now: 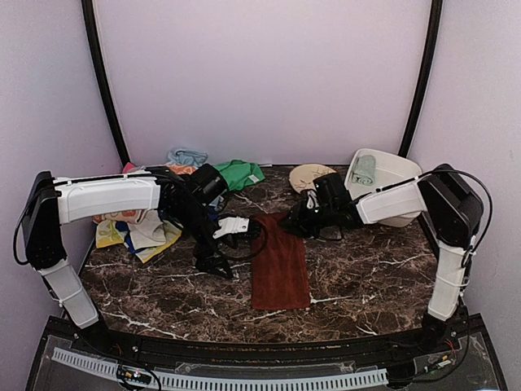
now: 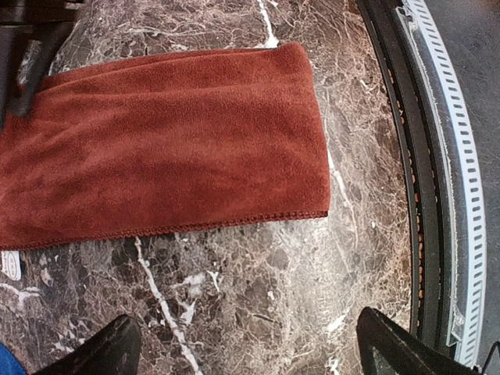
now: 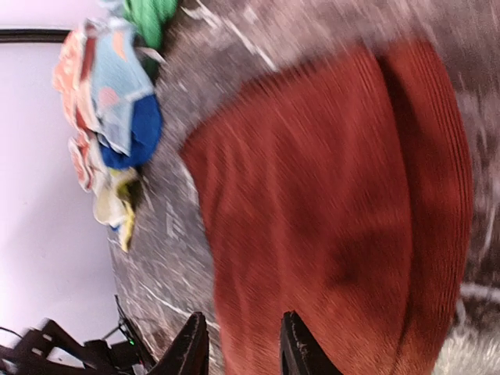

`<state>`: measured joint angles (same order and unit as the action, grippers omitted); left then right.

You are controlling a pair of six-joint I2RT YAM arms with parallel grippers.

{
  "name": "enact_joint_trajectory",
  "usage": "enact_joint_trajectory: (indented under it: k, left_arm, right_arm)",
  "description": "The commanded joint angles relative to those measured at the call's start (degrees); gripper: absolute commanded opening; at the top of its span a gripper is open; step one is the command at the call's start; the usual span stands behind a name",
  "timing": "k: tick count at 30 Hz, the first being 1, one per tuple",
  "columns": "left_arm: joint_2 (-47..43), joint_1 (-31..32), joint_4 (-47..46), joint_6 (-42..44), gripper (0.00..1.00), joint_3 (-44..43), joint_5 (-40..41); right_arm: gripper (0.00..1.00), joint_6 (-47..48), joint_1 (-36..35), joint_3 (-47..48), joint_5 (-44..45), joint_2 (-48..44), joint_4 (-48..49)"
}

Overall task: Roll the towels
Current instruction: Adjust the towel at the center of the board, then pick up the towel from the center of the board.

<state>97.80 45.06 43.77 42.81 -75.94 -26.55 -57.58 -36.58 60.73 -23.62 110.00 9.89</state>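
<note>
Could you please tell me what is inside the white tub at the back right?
A pale mint-green towel lies inside the white tub; the right arm hides its near part.

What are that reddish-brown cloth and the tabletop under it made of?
The reddish-brown towel looks like soft terry or microfibre: fuzzy, matte nap and a stitched hem. The tabletop looks like polished dark marble with white veins, though it may be a printed laminate.

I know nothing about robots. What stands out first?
A dark red towel lies flat in the middle of the marble table, with the left arm and right arm reaching in from either side. Back left is a jumble of coloured cloths; back right, a white tub holds a pale green towel.
</note>
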Motion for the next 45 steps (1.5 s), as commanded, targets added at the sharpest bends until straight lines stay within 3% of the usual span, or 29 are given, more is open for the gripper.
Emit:
enact_joint_trajectory:
  k: [1,7,12,18,25,29,34,37,41,45]
  left_arm:
    - [-1.4,-0.1,1.3,-0.4,0.99,1.4,-0.9]
    - [-0.4,0.3,2.1,0.1,0.96,0.9,-0.8]
    - [0.7,0.5,3.3,0.3,0.95,-0.6,-0.1]
    - [-1.1,-1.6,4.8,0.6,0.94,1.2,2.3]
    - [-3.7,-12.7,6.2,-2.3,0.98,0.9,-0.5]
    - [-8.5,-13.6,2.9,-1.9,0.99,5.6,2.6]
    - [-9.6,-13.5,2.3,-1.0,0.98,7.9,2.0]
    - [-9.1,-11.2,2.0,-0.3,0.92,7.4,0.1]
    - [-7.5,0.6,0.5,1.6,0.89,7.3,4.4]
    - [-2.0,8.2,-0.5,2.3,0.83,4.4,6.1]
  right_arm:
    - [0.33,2.7,2.5,8.7,-3.0,4.2,-3.1]
    - [0.30,2.1,5.5,12.7,-8.3,13.7,-0.8]
    - [0.29,2.9,6.3,12.1,-7.2,17.9,-0.1]
    - [0.29,2.6,5.7,6.7,-6.0,9.9,9.8]
    - [0.38,27.3,1.8,15.2,4.7,-2.4,-18.3]
    - [0.39,32.8,-1.7,11.1,11.3,-8.5,-26.0]
    - [0.32,31.8,-9.3,1.6,16.0,-13.5,-28.0]
    - [0.28,28.1,-13.4,-2.9,15.4,-14.5,-25.4]
    - [0.21,23.2,-15.1,-6.4,14.0,-12.5,-22.1]
    - [0.17,19.3,-15.8,-8.5,11.6,-10.6,-17.6]
